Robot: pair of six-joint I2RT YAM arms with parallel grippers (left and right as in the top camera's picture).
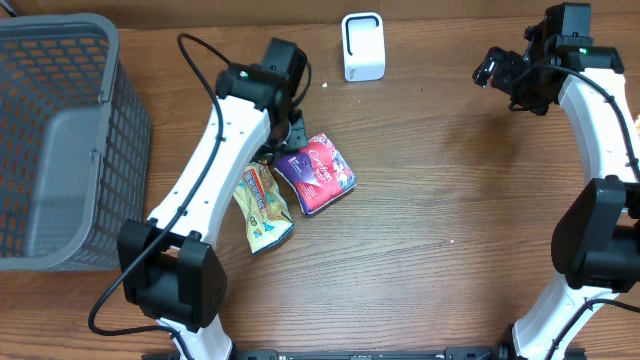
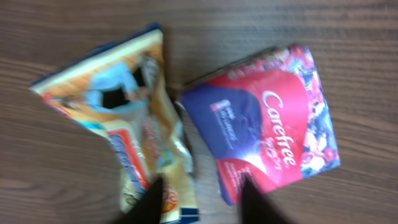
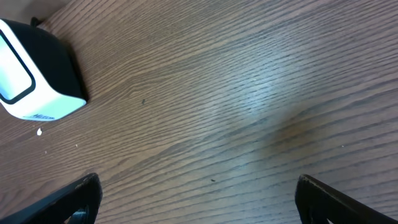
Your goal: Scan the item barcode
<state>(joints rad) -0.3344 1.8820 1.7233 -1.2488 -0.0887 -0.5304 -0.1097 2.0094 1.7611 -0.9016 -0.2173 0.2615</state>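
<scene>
Wooden table (image 1: 420,250), mid-frame: left gripper (image 2: 202,200) part-open, empty, straddling snack bag (image 2: 124,124) and Carefree pack (image 2: 267,130); may pinch both. Right gripper (image 3: 199,205) wide, empty.

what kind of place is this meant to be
Probably a mock shop checkout set up on a wooden table: a white barcode scanner, a grey mesh basket, and packaged goods to scan, a Carefree pack and a yellow snack bag.
</scene>
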